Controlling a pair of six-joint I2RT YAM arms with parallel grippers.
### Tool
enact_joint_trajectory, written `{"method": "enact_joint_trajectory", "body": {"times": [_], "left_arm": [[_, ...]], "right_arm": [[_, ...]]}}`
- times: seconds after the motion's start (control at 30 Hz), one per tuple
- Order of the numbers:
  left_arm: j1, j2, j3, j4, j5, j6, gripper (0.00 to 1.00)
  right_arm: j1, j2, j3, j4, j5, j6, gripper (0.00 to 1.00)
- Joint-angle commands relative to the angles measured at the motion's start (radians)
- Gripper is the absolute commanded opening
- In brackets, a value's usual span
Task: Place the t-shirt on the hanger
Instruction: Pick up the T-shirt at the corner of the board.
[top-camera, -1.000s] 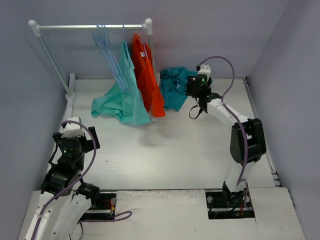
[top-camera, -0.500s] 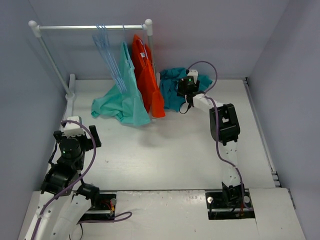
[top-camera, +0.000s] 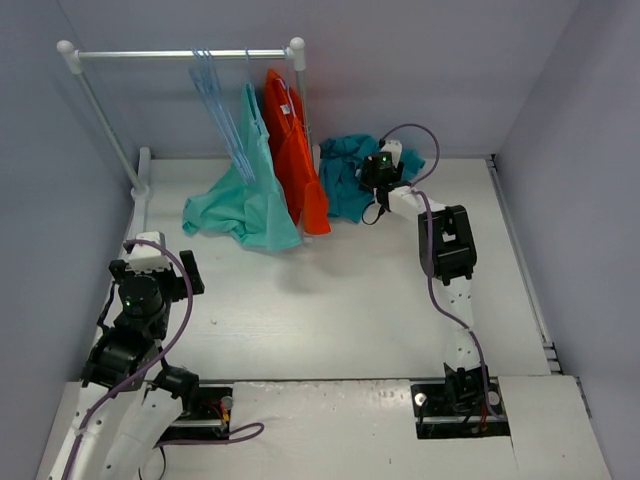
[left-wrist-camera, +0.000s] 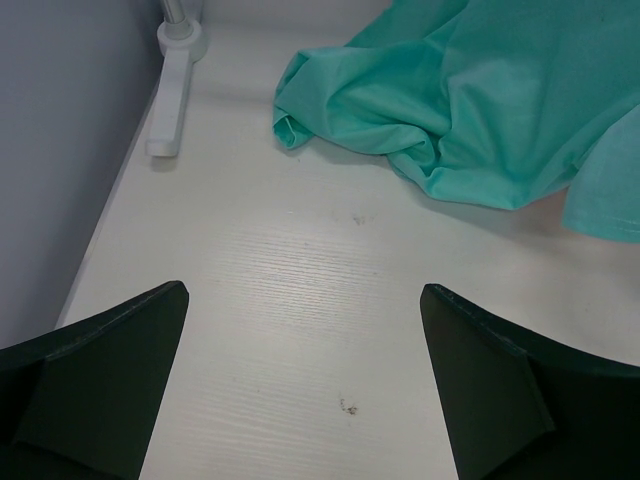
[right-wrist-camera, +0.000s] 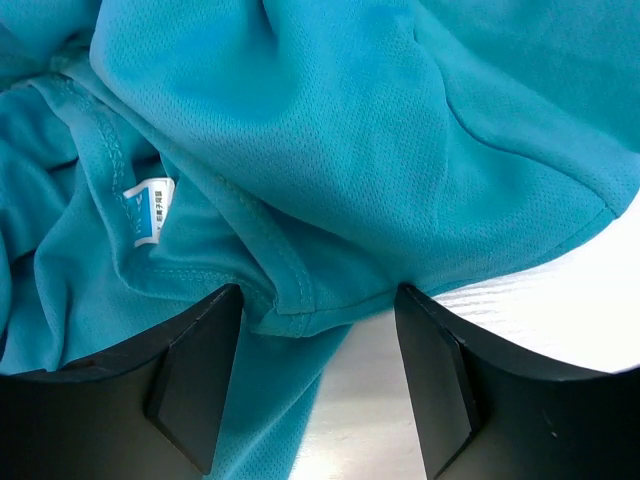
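While the right gripper (right-wrist-camera: 318, 300) sits on the crumpled t-shirt (right-wrist-camera: 350, 140) at the far side of the table (top-camera: 330, 300), its jaws are apart, straddling a hem fold beside the white label (right-wrist-camera: 148, 210). Left gripper (left-wrist-camera: 303, 295) is spread wide over bare tabletop near the mint garment (left-wrist-camera: 470, 100). Hanger (top-camera: 215, 100) hangs on the rail (top-camera: 180, 54), well apart from the t-shirt.

Illegible print on t-shirt (right-wrist-camera: 350, 130) label (right-wrist-camera: 150, 210)

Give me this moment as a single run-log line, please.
right gripper: open, straddling t-shirt hem | left gripper: open, above table | hanger: on rail, bare
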Motion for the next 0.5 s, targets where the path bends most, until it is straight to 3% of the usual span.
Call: {"method": "enact_joint_trajectory", "body": {"times": [0.0, 0.47], "left_arm": [[0.006, 0.02, 0.012, 0.082, 0.01, 0.002, 0.97], [0.006, 0.021, 0.011, 0.083, 0.018, 0.005, 0.97]], "right_arm": [[-0.007, -0.05, 0.059, 0.071, 0.013, 0.026, 0.58], [-0.02, 0.018, 0.096, 0.076, -0.018, 0.071, 0.5]]}}
